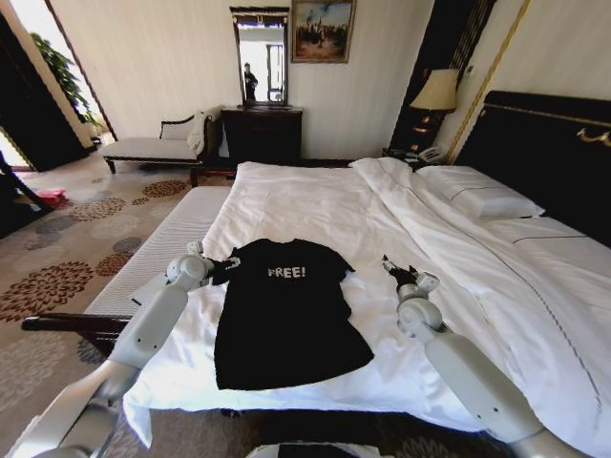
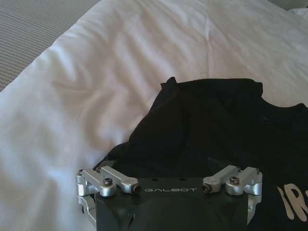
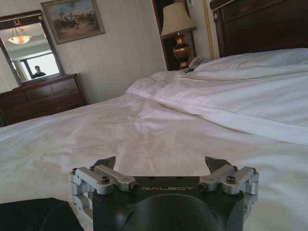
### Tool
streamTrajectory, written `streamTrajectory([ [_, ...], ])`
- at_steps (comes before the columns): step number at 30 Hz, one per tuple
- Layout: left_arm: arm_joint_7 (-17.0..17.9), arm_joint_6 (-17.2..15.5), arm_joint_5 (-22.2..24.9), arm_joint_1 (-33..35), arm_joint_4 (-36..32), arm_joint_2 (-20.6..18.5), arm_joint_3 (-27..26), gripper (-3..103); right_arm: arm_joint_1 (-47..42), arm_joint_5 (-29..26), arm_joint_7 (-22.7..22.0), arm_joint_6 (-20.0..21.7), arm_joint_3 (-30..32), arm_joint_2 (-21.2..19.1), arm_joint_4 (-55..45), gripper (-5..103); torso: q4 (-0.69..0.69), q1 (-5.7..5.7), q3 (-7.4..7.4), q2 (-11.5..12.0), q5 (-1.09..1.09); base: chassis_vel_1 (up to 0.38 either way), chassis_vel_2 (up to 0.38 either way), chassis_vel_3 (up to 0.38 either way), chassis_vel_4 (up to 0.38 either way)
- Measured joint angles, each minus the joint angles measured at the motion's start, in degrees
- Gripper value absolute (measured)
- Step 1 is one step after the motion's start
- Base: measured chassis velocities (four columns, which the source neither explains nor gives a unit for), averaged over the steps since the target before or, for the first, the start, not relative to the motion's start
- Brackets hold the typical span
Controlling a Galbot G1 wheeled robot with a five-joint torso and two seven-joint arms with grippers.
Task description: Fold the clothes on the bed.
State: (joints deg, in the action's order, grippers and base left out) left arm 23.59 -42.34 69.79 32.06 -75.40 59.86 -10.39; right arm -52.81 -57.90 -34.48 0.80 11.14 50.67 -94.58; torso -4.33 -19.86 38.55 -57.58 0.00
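A: Head view: the black T-shirt (image 1: 286,315) is seen spread flat, chest up, on the white sheet near the foot of the bed (image 1: 315,205). White "FREE!" lettering (image 1: 286,273) is read across the chest.

B: Left gripper (image 1: 225,266) position?

A: It is placed at the shirt's sleeve on the robot's left, right at the fabric's edge. From the left wrist view, the left gripper (image 2: 171,166) is seen over black cloth, with the sleeve and shoulder spread just ahead of it. The fingers are spread wide open, so nothing is pinched.

B: Right gripper (image 1: 393,269)?

A: It is held low over bare sheet, beside the shirt's other sleeve and apart from it. In the right wrist view the right gripper (image 3: 163,166) is shown spread wide, nothing between the fingertips (image 3: 215,163); white sheet lies directly ahead, and a corner of black fabric is noted behind it to one side.

B: Beyond the right gripper?

A: Pillows (image 3: 260,60) against the dark headboard (image 3: 260,24) and a bedside lamp (image 3: 178,33) are recorded.
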Motion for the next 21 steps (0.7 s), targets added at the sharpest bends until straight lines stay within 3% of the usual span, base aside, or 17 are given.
streamTrajectory([
  [10, -0.25, 0.13, 0.17, 3.16, -2.68, 0.06, -8.78, 100, -0.62, 0.14, -0.17, 0.11, 0.78, -0.37, 0.35, 100, 0.00, 0.00, -0.01, 0.00, 0.02, 0.000, 0.000, 0.000, 0.000],
  [16, -1.61, 0.14, -0.80, 6.47, -3.44, -0.34, -10.90, 100, -0.70, 0.22, -0.29, 0.14, 0.61, -0.34, 0.61, 100, 0.04, 0.00, 0.00, 0.01, -0.01, 0.000, 0.000, 0.000, 0.000],
  [21, -2.53, 0.15, -2.56, 5.96, 0.13, 1.66, -11.33, 100, -0.34, 0.22, -0.79, 0.23, -0.29, -0.24, 0.64, 100, 0.00, 0.00, 0.00, 0.01, 0.00, 0.000, 0.000, 0.000, 0.000],
])
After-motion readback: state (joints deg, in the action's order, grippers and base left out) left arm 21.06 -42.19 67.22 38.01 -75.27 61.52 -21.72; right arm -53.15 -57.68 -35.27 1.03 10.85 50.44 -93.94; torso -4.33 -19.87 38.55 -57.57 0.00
